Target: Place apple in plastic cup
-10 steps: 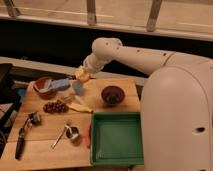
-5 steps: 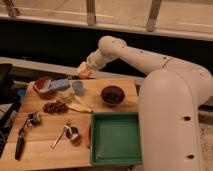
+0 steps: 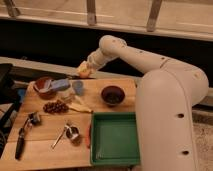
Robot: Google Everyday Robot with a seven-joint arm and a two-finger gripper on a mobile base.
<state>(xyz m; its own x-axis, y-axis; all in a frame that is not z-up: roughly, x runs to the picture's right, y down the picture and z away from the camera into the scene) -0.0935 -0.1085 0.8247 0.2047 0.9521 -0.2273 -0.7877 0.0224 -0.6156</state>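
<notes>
While held aloft at 11 o'clock over wooden table (image 3: 107, 85), gripper (image 3: 86, 70) clamped on apple (image 3: 83, 71). Plastic cup (image 3: 78, 88) on table, just below apple at 6 o'clock. Red-brown bowl (image 3: 44, 87) at cup's 9 o'clock, dark bowl (image 3: 112, 95) at 3, grapes (image 3: 55, 106) at 7. Green tray (image 3: 114, 138) at 5.

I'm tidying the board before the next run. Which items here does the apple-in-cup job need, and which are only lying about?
Needed:
- apple, at the hand above the board's back edge
- plastic cup, on the board below it

Lying about:
- red-brown bowl
- dark maroon bowl
- grapes
- green tray
- black-handled utensil
</notes>
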